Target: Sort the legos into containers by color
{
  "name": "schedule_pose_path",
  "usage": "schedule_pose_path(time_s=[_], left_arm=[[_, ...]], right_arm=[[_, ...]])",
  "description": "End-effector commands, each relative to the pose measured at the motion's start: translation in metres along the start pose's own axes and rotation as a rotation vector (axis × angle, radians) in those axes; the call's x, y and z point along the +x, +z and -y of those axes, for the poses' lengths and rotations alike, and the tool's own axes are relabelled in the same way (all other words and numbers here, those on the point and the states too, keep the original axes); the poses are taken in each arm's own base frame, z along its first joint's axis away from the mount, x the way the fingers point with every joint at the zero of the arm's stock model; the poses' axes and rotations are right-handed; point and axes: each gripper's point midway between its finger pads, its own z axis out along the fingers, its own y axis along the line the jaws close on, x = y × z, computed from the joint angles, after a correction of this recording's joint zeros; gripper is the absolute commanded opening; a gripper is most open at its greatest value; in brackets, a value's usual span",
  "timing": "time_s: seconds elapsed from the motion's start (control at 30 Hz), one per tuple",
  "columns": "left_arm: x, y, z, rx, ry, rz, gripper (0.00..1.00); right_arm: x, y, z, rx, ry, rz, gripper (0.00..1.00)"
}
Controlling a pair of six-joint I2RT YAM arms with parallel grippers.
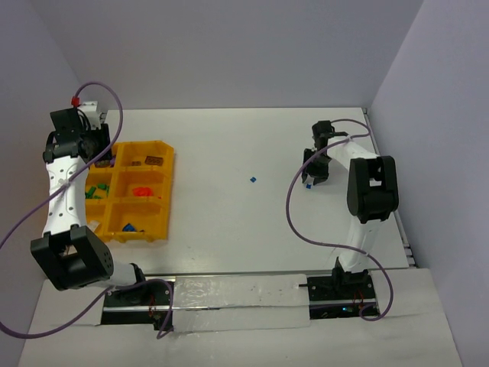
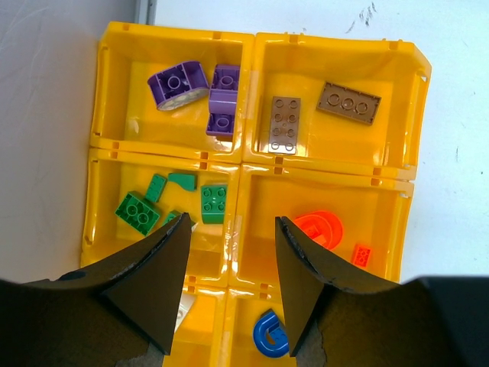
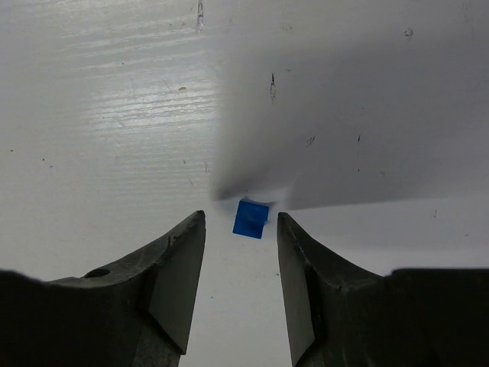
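The right gripper point(image 3: 241, 216) has its jaws apart, one either side of a blue brick point(image 3: 250, 219) on the worktop point(image 3: 114, 115). It holds nothing yet. That straddling stance suits a pinch: the brick is tiny, so the tips probably need to come down around it before closing.

Another blue bit point(image 1: 253, 179) lies alone mid-worktop, well apart from both arms.

The left gripper point(image 2: 232, 222), also spread and empty, hangs over the tray point(image 2: 243, 164), perhaps waiting out of the way.

Colours already have their bins:
- purples point(image 2: 183, 82) far left
- browns point(image 2: 286, 124) beside them
- greens point(image 2: 137, 212) below
- orange-reds point(image 2: 321, 229) opposite
- a blue piece point(image 2: 269, 333) in the nearest bin

Both loose blues likely belong in that nearest bin.
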Motion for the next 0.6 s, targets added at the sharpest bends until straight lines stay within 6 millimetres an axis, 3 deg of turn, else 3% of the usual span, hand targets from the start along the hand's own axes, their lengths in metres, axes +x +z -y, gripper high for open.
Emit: schedule_pose_path(time_s=[0.0,0.23,0.4,0.53,0.57], left_arm=[[-0.017,-0.008,0.003,0.013,0.015,0.035,0.57],[-0.020,-0.011,0.006,0.026,0.026,0.045,0.58],[-0.019,-0.011,0.007,0.033,0.037,0.048,0.58],[-0.018,-0.013,0.014,0.064,0.045,0.071,0.62],[-0.021,-0.018,0.025,0.126,0.049,0.089,0.64]], right_arm=[[0.006,0.011,0.000,0.008,0.000,-0.017,0.50],[0.010,0.015,0.003,0.013,-0.001,-0.030,0.46],[0.010,0.015,0.002,0.008,-0.018,-0.028,0.31],[0.008,0.008,-0.005,-0.035,-0.053,-0.027,0.09],[0.002,0.000,-0.011,-0.070,-0.067,-0.010,0.01]])
